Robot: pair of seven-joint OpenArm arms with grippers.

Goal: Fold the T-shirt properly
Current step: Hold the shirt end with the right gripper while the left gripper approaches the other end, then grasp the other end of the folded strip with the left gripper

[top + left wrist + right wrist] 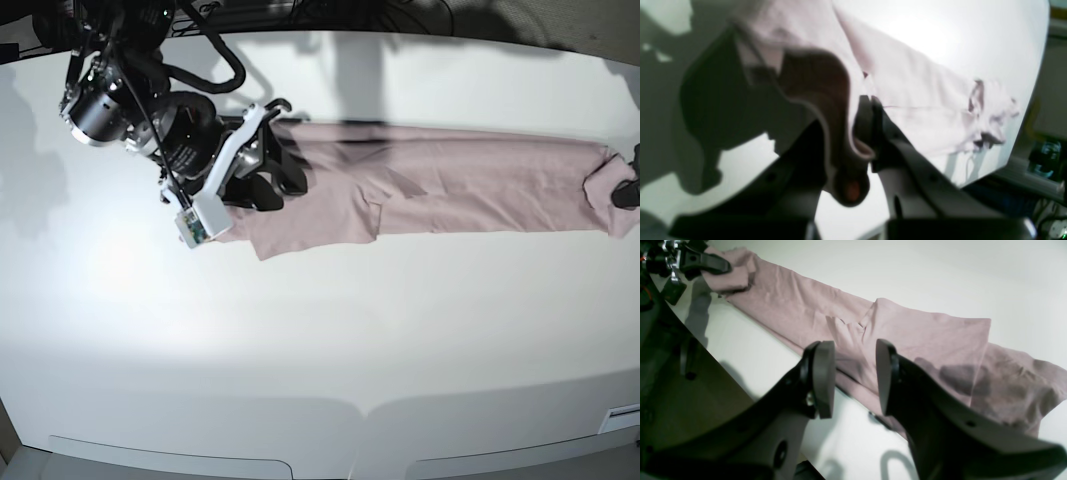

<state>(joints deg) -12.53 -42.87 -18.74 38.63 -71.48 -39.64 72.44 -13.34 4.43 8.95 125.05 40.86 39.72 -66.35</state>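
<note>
Close to the left wrist lens, my left pincer (867, 133) is clamped on the T-shirt (450, 190) hem, the right pincer (855, 376) gapes above it, so carry the left end alone inward over the shirt.

A white table (320, 340) fills nearly the whole base view, smooth and slightly glossy, with a broad soft glare toward 9 o'clock. Dark shadows lie along its far edge at 12 o'clock. At 6 o'clock its near edge shows pale curved seams. In the left wrist view, dim clutter (1045, 156) sits past the table's edge at 4 o'clock, blurred.
</note>
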